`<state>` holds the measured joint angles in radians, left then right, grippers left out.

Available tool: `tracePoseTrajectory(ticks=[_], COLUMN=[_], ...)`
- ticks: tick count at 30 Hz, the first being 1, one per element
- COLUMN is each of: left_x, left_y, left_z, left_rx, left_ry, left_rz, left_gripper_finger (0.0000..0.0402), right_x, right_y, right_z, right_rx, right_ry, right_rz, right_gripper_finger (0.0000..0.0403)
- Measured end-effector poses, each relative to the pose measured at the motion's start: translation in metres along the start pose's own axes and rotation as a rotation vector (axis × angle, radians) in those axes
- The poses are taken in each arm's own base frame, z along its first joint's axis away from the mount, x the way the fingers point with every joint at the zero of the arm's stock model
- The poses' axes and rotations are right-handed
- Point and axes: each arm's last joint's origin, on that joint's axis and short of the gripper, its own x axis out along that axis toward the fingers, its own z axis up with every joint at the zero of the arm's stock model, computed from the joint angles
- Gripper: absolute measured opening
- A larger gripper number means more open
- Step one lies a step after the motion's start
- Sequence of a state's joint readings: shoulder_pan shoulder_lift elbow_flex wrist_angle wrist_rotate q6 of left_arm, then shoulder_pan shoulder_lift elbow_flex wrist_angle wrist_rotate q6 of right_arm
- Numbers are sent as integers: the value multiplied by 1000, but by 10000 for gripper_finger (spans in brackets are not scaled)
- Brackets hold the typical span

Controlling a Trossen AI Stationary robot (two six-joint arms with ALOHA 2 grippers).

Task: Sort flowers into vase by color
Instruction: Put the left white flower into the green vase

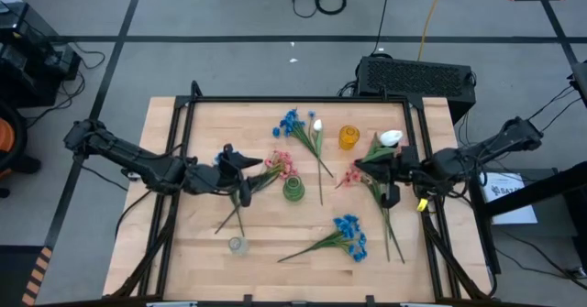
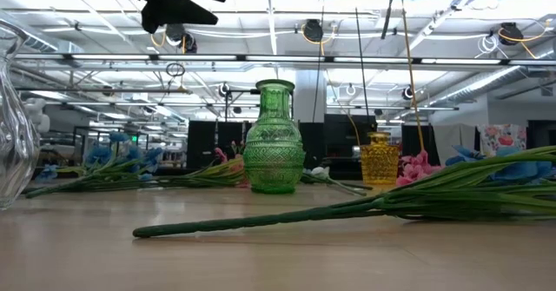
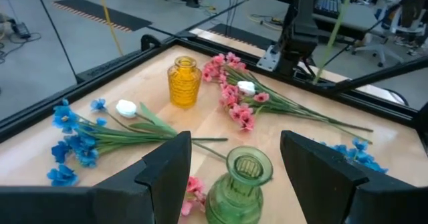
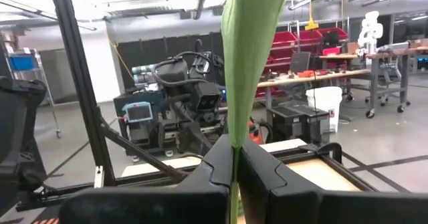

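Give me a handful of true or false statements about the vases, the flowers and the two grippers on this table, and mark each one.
1. The green vase stands upright near the middle of the table. True.
2. The right gripper is empty. False: its fingers are shut on a green stem.
3. The left gripper is open, with the green vase just ahead of it. True.
4. The yellow vase lies on its side. False: it stands upright.
5. A blue flower spray lies on the table. True.
6. The clear vase already holds pink flowers. False: it is empty.
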<state>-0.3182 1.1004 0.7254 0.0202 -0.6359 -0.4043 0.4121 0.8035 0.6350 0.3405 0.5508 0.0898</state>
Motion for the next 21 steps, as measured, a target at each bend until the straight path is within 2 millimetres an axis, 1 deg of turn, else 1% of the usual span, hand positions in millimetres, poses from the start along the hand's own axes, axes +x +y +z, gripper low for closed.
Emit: tracePoseTrajectory(ticks=[5,9,13,17,21], left_x=[0,0,0,2,3], left_y=[-1,-4,-6,-7,-7], left_z=[1,8,11,9,7], left_rx=[5,2,-5,1,11], left_ry=[-13,-59,-84,-74,-60], left_rz=[-6,-61,-96,-92,-89], left_gripper_finger=[238,238,238,238,238], right_x=[8,13,15,13,12], right_y=[1,-3,-10,-16,-24], right_z=[-5,-6,-1,6,7], right_rx=[-19,-47,-80,-112,-150], right_ry=[4,-5,-22,-42,-35], right_rz=[-15,-43,-83,-112,-163], right_gripper_finger=[4,4,4,4,4])
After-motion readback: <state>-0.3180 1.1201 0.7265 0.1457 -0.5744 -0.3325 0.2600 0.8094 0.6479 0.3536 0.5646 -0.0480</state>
